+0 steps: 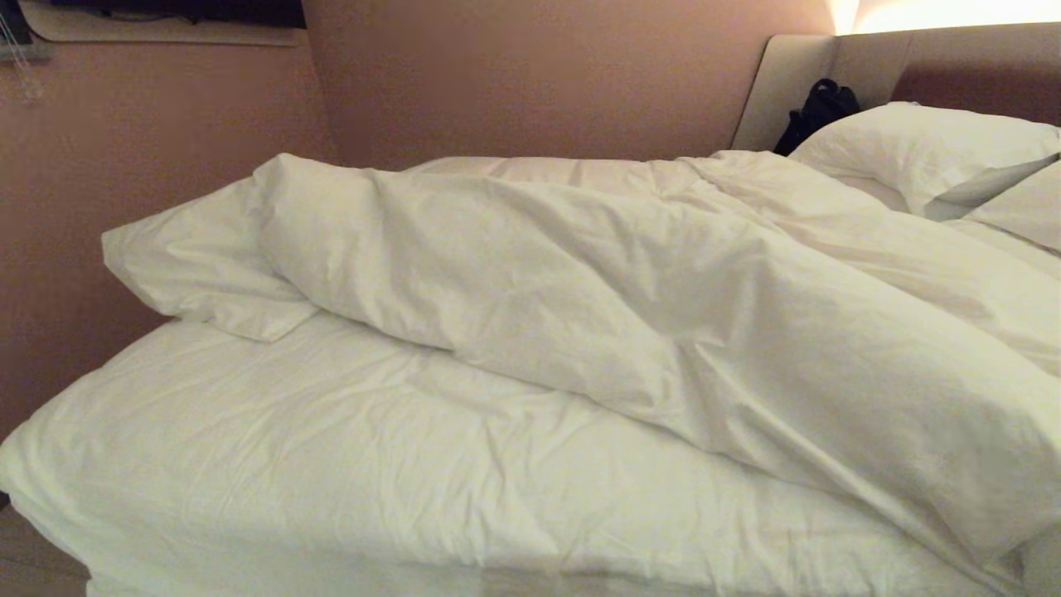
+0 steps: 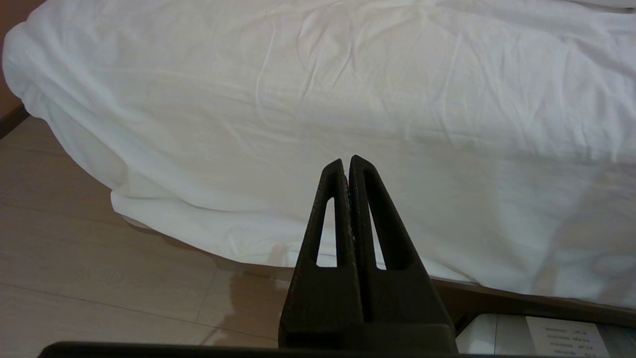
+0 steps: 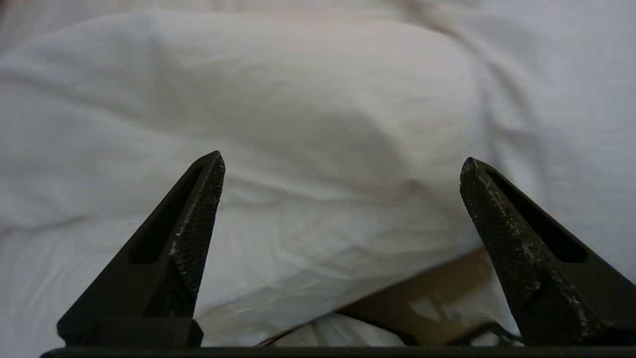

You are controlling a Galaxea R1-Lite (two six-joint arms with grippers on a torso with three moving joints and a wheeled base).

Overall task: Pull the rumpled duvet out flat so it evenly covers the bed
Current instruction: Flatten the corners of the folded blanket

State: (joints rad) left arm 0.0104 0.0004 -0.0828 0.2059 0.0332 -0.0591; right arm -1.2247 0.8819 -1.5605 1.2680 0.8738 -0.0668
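Duvet: the duvet (image 1: 630, 298) is seen bunched in a thick diagonal ridge across the bed (image 1: 273, 464), from a folded corner near the far wall down to the near right edge; much of the near left of the mattress is left uncovered.

Bed: the white sheet is exposed in front of the ridge, and pillows (image 1: 928, 149) are seen at the headboard end.

Risk, thin grip: if only the cotton cover is pinched and not the filling, the cover is likely to be tugged while the bulk stays heaped.

Risk, wrong cloth: the fitted sheet lies just below the duvet's hanging edge and could be caught instead, being equally white.

Risk, uneven pull: a pull from one edge alone is judged likely to drag the duvet askew or off the near side.

Right gripper: the right gripper (image 3: 343, 164) is held low at the bed's side, aimed at a puffy overhanging fold of duvet; its fingers (image 3: 198, 209) are spread wide, with nothing between them.

Left gripper: the left gripper (image 2: 346, 164) is parked low beside the bed, above the floor (image 2: 99, 258), pointed at the sheeted mattress; its fingers are pressed together, empty.
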